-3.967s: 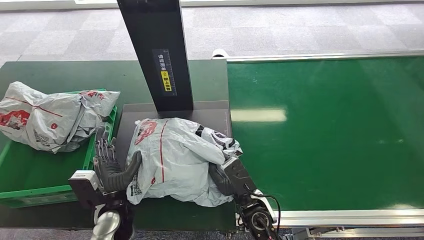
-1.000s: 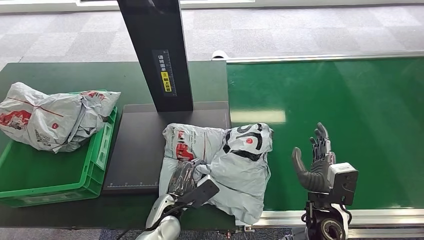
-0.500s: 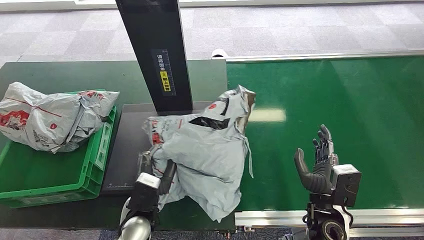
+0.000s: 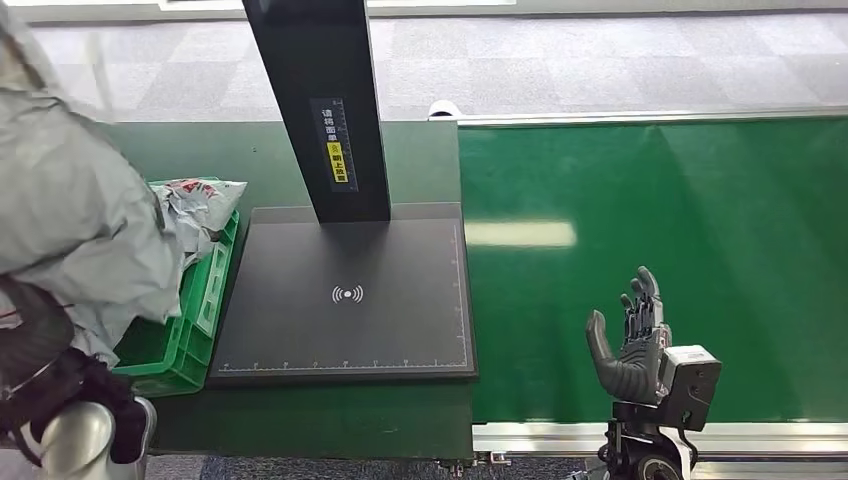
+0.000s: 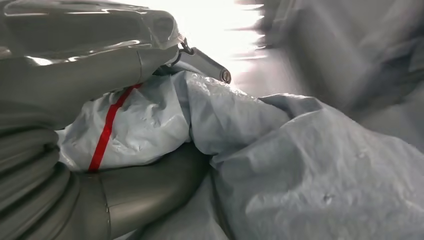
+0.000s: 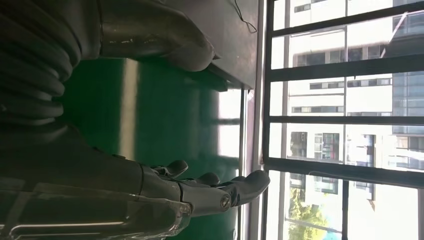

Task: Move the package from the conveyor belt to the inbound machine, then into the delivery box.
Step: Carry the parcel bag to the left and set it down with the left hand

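A grey plastic package [image 4: 70, 210] hangs high at the far left, close to the camera, over the green delivery box [image 4: 205, 290]. My left hand [image 4: 35, 365] holds it from below. In the left wrist view the thumb [image 5: 150, 185] and fingers [image 5: 75, 75] clamp a fold of the package [image 5: 310, 165] that carries a red stripe. The inbound machine's black plate [image 4: 345, 295] is bare. My right hand [image 4: 630, 345] stands upright over the near edge of the green conveyor belt [image 4: 650, 220], fingers [image 6: 200, 192] apart, holding nothing.
A second grey package [image 4: 200, 200] lies in the green box, partly hidden by the held one. The machine's black post [image 4: 315, 100] rises behind the plate. A metal rail [image 4: 560, 435] edges the belt at the front.
The left hand has carried the package off the machine plate, up and to the left, over the green box. The plate is now bare. The right hand has barely moved.
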`<state>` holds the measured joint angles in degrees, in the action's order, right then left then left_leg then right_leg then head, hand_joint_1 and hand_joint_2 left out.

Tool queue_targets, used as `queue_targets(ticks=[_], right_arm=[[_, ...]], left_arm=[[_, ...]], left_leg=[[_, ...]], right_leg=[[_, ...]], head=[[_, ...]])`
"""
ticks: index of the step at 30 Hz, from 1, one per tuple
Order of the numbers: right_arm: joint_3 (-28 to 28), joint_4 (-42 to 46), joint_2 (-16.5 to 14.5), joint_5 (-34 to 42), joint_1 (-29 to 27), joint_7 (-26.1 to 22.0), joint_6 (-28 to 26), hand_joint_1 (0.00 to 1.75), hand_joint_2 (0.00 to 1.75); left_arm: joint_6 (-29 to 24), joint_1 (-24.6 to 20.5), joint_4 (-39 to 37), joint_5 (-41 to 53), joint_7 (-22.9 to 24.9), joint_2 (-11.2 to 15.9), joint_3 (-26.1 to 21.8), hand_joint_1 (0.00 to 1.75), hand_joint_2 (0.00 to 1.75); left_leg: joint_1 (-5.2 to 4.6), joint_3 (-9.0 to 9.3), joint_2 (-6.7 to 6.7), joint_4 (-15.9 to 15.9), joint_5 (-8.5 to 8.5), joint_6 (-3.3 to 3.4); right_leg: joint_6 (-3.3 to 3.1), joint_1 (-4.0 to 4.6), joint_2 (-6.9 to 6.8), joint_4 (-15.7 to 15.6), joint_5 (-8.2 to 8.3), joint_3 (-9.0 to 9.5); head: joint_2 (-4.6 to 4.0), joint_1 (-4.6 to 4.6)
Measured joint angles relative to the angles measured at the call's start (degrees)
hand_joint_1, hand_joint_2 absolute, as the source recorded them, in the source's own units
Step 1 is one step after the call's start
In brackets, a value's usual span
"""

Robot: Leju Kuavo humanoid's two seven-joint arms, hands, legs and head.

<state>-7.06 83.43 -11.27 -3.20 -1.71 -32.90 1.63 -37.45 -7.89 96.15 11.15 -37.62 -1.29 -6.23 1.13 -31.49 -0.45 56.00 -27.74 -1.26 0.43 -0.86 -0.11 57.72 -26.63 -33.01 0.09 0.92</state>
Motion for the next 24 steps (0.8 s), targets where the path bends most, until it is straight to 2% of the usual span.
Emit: queue_targets(ticks=[5,8,13,19,23,24], right_arm=[[0.9,0.0,-0.2,0.6,-0.2,0.5,-0.1,0.00,1.75],[1.1,0.0,-0.4,0.8,-0.4,0.8,-0.1,0.00,1.75],[1.4,0.0,-0.6,0.8,-0.6,1.0,-0.2,0.00,1.75],[1.4,-0.1,-0.7,0.7,-0.7,1.2,-0.2,0.00,1.75],[1.4,-0.2,-0.7,0.7,-0.9,1.3,-0.1,0.00,1.75],[1.4,-0.3,-0.7,0.7,-0.9,1.4,-0.2,0.00,1.75]], left_arm=[[0.3,-14.6,-29.6,-0.9,-1.2,6.5,-10.8,1.75,1.75],[0.3,-20.3,-43.8,-0.9,0.0,9.4,-14.9,1.75,1.75],[0.1,-25.8,-56.3,0.3,2.4,11.9,-17.8,1.75,1.75],[-0.2,-29.5,-64.6,1.6,7.7,13.8,-19.5,1.71,1.75],[0.0,-30.6,-67.5,1.3,8.3,14.5,-20.7,0.03,1.75],[0.6,-30.8,-67.9,0.9,8.2,14.6,-21.0,0.00,1.75]], left_leg=[[0.09,0.01,0.29,0.0,0.15,-0.14],[0.09,-0.01,0.35,0.0,0.15,-0.16],[0.01,-0.05,0.15,0.0,0.08,-0.15],[0.01,0.11,0.21,0.0,0.06,-0.16],[0.01,0.24,0.23,-0.1,0.07,-0.16],[0.01,0.27,0.23,-0.1,0.07,-0.16]], right_leg=[[-0.20,0.12,0.22,0.1,0.18,-0.12],[-0.20,0.12,0.28,0.2,0.18,-0.16],[-0.12,0.02,0.23,0.1,0.09,-0.11],[-0.13,0.01,0.26,0.1,0.09,0.01],[-0.14,0.01,0.27,0.2,0.09,0.06],[-0.14,0.01,0.27,0.2,0.08,0.07]], head=[[0.00,0.02],[0.00,0.01],[0.00,0.02],[0.00,0.02],[0.00,0.02],[0.00,0.02]])
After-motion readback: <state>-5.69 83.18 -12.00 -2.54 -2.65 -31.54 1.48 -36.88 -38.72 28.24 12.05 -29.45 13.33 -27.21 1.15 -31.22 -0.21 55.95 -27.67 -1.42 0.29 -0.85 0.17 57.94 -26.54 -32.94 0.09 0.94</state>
